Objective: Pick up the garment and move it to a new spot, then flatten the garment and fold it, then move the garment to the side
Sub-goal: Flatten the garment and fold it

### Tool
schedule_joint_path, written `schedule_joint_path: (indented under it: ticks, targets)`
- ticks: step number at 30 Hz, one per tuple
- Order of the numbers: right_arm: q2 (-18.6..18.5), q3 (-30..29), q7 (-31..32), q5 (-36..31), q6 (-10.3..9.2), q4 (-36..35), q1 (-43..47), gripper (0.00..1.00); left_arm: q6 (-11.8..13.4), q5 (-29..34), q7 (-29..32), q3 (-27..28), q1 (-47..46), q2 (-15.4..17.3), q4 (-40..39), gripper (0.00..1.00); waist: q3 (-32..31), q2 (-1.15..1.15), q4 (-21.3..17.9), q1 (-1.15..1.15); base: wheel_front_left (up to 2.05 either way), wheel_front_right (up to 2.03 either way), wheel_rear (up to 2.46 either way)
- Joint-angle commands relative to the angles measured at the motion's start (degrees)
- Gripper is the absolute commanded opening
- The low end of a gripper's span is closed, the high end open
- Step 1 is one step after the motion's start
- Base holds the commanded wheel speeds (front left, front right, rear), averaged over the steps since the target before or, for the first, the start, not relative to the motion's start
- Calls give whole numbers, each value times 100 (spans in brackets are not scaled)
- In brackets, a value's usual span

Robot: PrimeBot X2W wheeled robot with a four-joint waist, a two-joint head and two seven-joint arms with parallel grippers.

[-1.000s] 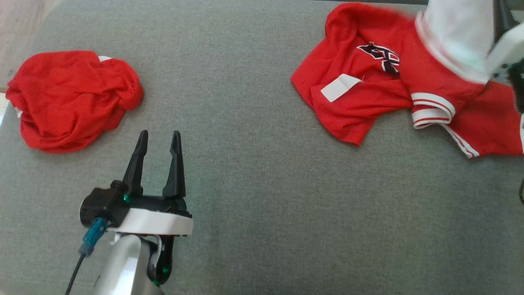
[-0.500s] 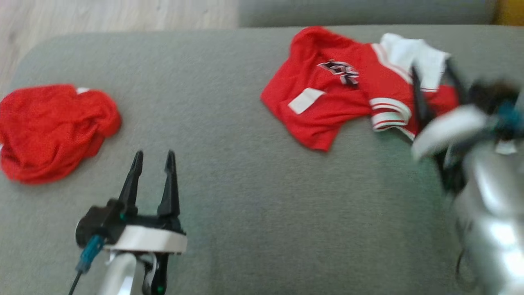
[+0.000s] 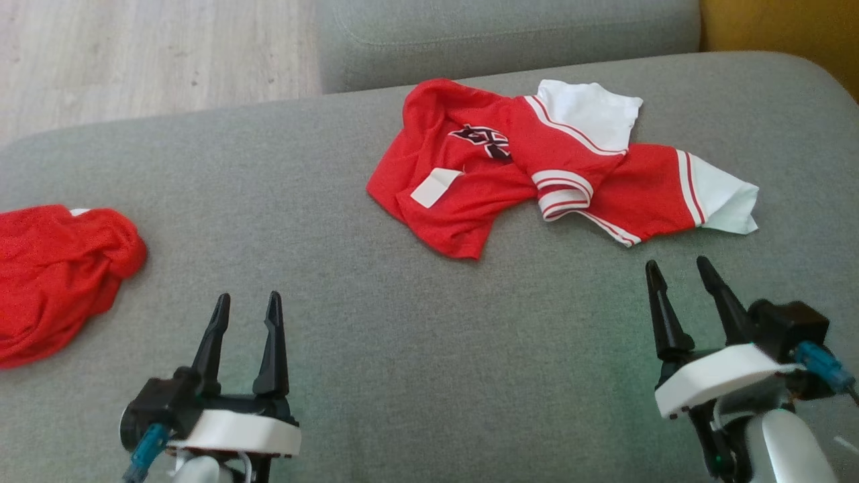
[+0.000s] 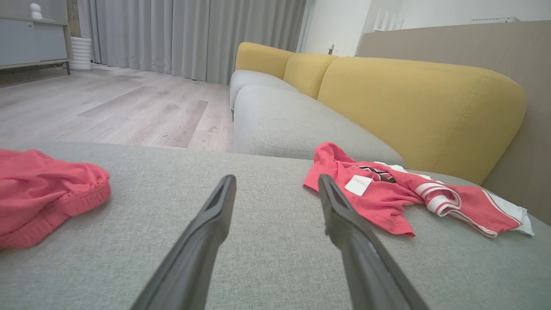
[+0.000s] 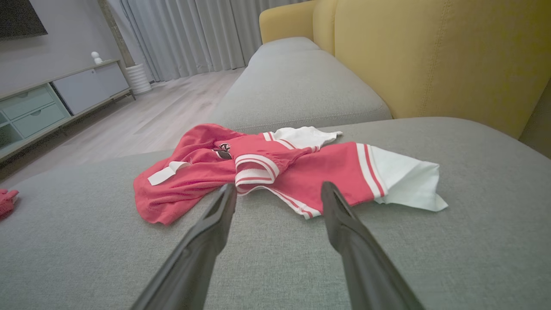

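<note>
Jersey (image 3: 537,168) lies crumpled just ahead of the right gripper (image 3: 676,263), fingers spread, empty; left gripper (image 3: 248,296) spread too, well apart.

No legible text anywhere. Red jersey (image 3: 463,215) carries a black-and-white print (image 3: 484,139), creased into a fold, with characters that cannot be made out. Same print in the right wrist view is too small to read. White rectangular tag (image 3: 436,187) lies on the red cloth just beside the print; its face is blank, with no writing, brand or number visible.
</note>
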Motion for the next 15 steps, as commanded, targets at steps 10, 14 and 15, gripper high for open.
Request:
schedule_joint_path:
  ticks: [10,14,15]
  targets:
    - [103,196,328,-140,-4,-978,-100,100,-26,32,230,-702,-685,29,134,100,423,0,-223,2,0,0,0]
    - [109,266,301,-80,-4,-979,-176,100,-39,-155,456,-1315,-1165,-25,550,100,624,0,-352,2,0,0,0]
    - [109,314,283,-38,-4,-971,-210,100,-41,-259,534,-1469,-1328,-37,726,100,690,0,-413,2,0,0,0]
